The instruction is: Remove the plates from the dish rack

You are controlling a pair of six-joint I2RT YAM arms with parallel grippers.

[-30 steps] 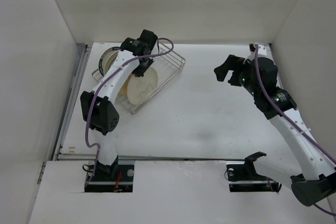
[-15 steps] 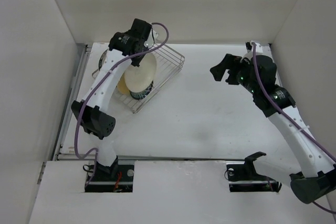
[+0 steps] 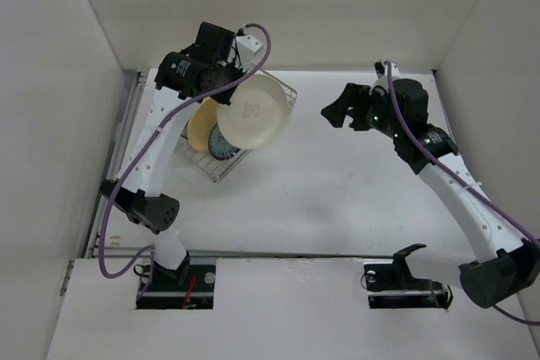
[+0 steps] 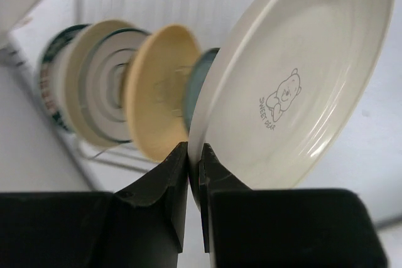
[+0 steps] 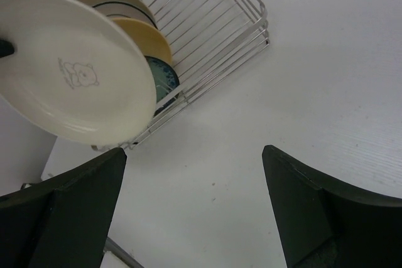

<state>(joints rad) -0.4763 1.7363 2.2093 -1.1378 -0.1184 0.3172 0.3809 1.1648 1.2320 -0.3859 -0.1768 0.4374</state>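
Top external view: two arms over a white worktop (image 3: 337,200), with the rack (image 5: 248,23) at its far left.
Left end effector (image 4: 195,152): narrow, pinched on the upper-left rim of the cream plate (image 3: 253,112).
Cream plate: held in the air above the near-right end of the rack, touching no wire that can be seen. It is tilted, and the face with the bear print (image 4: 279,101) is turned toward the right arm.
Plates in rack: tan plate (image 4: 160,92) and teal plate (image 5: 164,80) stand on edge just behind the held one. The back plates (image 4: 94,86) are blurred, so their count is uncertain.
Right end effector (image 5: 193,155): wide and empty, aimed at the plate's printed face from the right and apart from it.
Key relation: the plate extends down and rightward from the left fingers (image 4: 176,167), and bare worktop lies to its right, between the arms.
Nearer arm: the left holds the plate and the right is next in reach.
Step, as judged: the plate is out of its slot and not yet set down.
Next move, as judged: either carry it rightward and lower it flat, or hand it to the open right fingers. Either way its rim must stay above the rack wall.
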